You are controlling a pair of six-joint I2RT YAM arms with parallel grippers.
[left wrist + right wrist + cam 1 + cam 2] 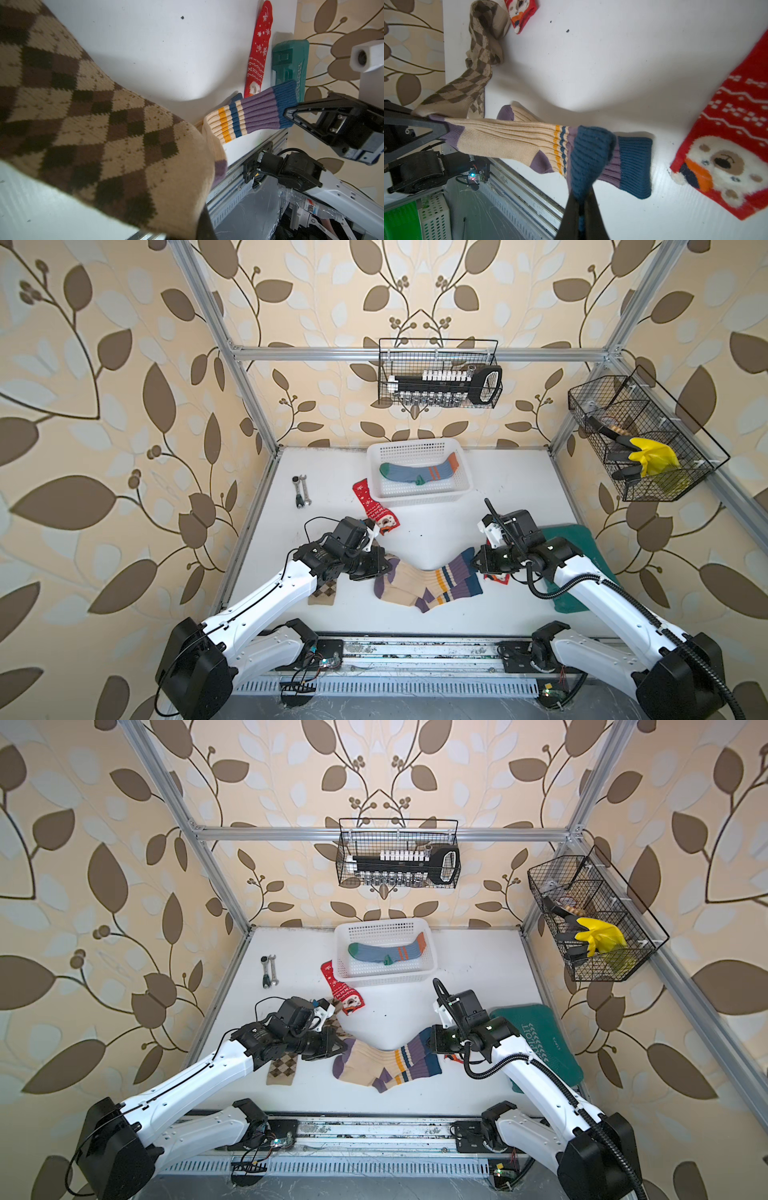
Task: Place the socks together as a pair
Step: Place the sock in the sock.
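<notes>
Status: perhaps one pair of four is done and a second is in hand.

- Far left: two spanners (302, 490), not part of the task.
- Brown argyle sock (322, 594): lies partly under the left arm. The right wrist view shows more argyle fabric bunched beside it, and we cannot tell whether that makes one sock or two. Not yet paired.
- Left gripper (386, 567): clamped tight on the purple toe of the upper beige sock (508, 139). An argyle end lies over the finger, and we cannot tell whether it is pinched too.
- First red sock (371, 506): touches the left corner of the white basket (415, 447).
- Blue-grey sock or socks (415, 473): inside the basket. One green toe and one green heel show, so we cannot tell whether it is one sock or two, stacked. This pair may be done.
- Beige socks: two. The upper one is stretched between the arms, over the lower beige sock (635, 166), which lies flat on the table. Lowering it in line remains.
- Right gripper (581, 199): pinched closed on the upper sock's navy cuff.
- Second red sock (726, 133): beside the green bag (582, 543), well apart from the first. Unpaired.
</notes>
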